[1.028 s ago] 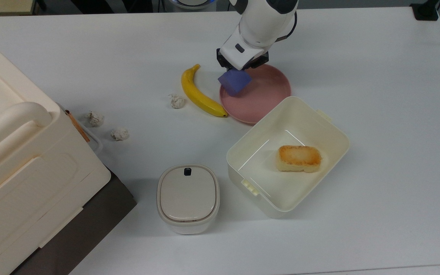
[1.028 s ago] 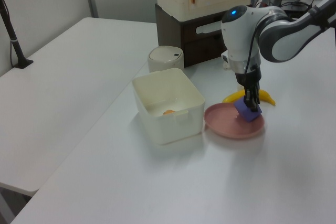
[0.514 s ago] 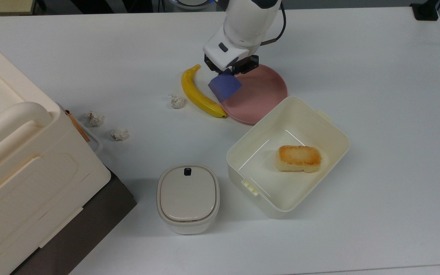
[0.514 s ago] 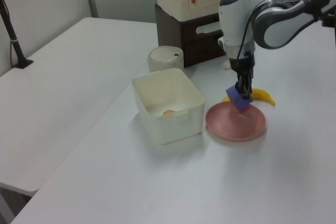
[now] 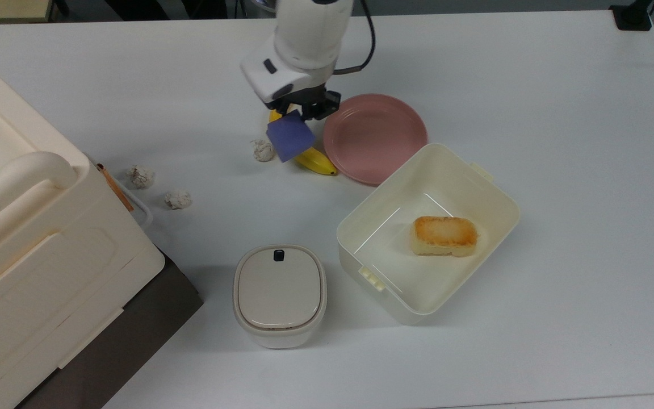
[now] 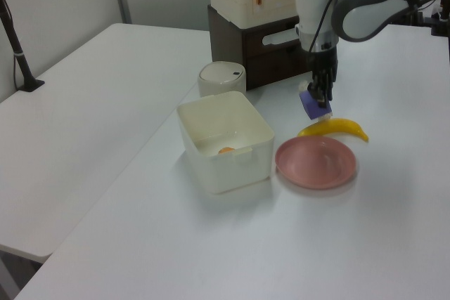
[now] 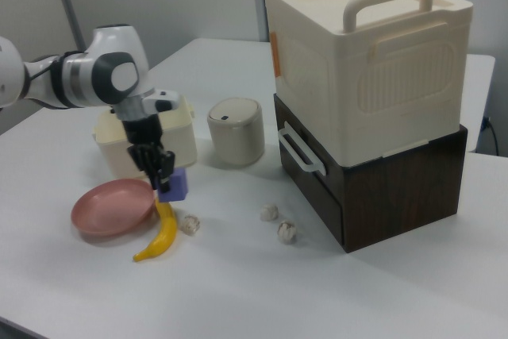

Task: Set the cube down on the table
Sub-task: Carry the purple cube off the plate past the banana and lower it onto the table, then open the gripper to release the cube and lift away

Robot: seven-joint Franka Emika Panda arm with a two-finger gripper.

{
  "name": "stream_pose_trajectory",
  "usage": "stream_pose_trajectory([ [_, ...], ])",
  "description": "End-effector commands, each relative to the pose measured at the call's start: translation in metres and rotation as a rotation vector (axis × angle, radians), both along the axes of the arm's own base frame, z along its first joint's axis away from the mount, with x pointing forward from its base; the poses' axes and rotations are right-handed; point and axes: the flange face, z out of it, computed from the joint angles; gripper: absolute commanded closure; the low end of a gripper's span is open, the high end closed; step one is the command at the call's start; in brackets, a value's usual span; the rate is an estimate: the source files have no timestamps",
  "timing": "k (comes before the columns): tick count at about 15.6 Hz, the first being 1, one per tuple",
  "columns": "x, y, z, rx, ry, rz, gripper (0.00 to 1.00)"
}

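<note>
The blue-purple cube [image 5: 289, 136] hangs in the air, held by my gripper [image 5: 298, 111], which is shut on its upper part. In the top view the cube sits over the banana [image 5: 314, 160], left of the pink plate [image 5: 374, 137]. The left view has the cube [image 6: 315, 102] under my gripper [image 6: 320, 92], above the banana's [image 6: 336, 128] near end. In the right view the cube [image 7: 174, 185] hangs just above the banana [image 7: 161, 233], clear of the white table [image 7: 238, 275].
An open cream box [image 5: 428, 233] holds a golden-brown bread block [image 5: 445, 235]. A lidded cream canister [image 5: 279, 293] stands below. Crumpled paper balls [image 5: 263, 150] [image 5: 141, 176] [image 5: 177, 199] lie on the top view's left. A big cream case on a dark base [image 7: 373, 109] fills the right view's right.
My gripper has carried the cube off the pink plate toward the top view's left, lifting it, so it now hangs over the banana. The plate is bare.
</note>
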Motion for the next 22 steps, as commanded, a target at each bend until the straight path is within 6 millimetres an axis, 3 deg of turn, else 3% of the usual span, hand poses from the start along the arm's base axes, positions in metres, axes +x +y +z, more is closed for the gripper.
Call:
stream_pose_trajectory([
  [1, 0.012, -0.027, 0.002, 0.013, -0.086, -0.187, 0.93],
  [2, 0.016, -0.031, -0.001, 0.012, -0.107, -0.246, 0.87],
  [6, 0.025, -0.046, 0.008, -0.002, -0.178, -0.418, 0.10],
  [7, 0.025, -0.044, 0.008, -0.012, -0.180, -0.413, 0.00],
  [15, 0.026, -0.047, 0.012, -0.044, -0.198, -0.432, 0.00],
  [22, 0.021, -0.084, 0.080, -0.048, -0.222, -0.494, 0.00],
])
